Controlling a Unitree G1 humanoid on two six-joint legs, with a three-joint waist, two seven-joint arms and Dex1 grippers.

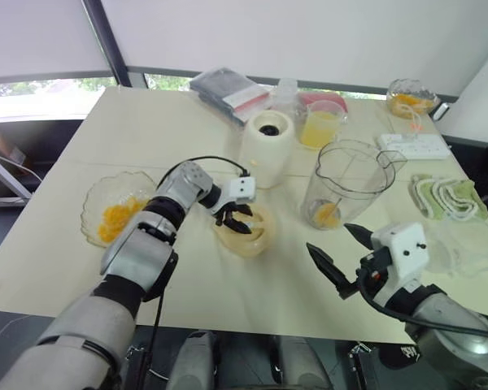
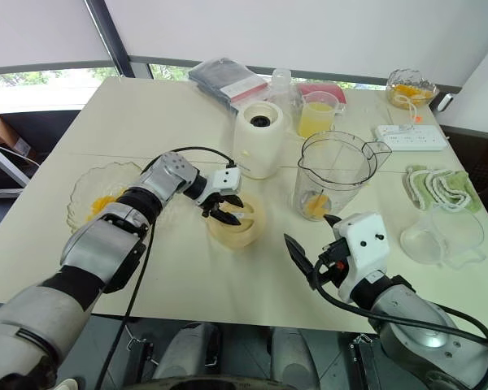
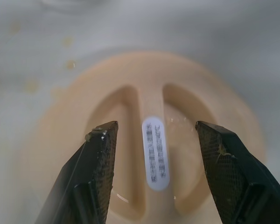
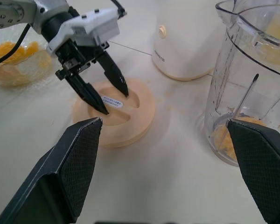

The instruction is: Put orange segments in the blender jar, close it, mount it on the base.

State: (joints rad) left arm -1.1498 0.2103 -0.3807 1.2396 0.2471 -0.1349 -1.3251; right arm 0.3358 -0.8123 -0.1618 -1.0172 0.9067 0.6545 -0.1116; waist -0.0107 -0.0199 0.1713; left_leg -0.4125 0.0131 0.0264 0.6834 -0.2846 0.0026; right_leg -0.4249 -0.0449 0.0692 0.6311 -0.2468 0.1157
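The clear blender jar [image 1: 350, 183] stands open on the table with a few orange segments [image 1: 327, 214] at its bottom. More orange segments [image 1: 114, 218] lie in a glass bowl [image 1: 93, 199] at the left. The cream-white base [image 1: 268, 146] stands behind. Between bowl and jar lies a round peach-coloured lid [image 1: 259, 237]. My left gripper [image 1: 234, 218] points down into it, open, one finger in each recess beside the lid's centre ridge [image 3: 154, 154], with a gap on both sides. My right gripper [image 1: 328, 237] hovers open near the table's front edge, with nothing between its fingers.
A cup of yellow juice [image 1: 320, 126] stands behind the jar. A white power strip [image 1: 413, 146] and a second glass bowl [image 1: 411, 99] are at the far right. A green-white cloth [image 1: 447, 197] and a clear container [image 1: 472, 244] lie at the right edge. Dark packets [image 1: 228, 91] lie at the back.
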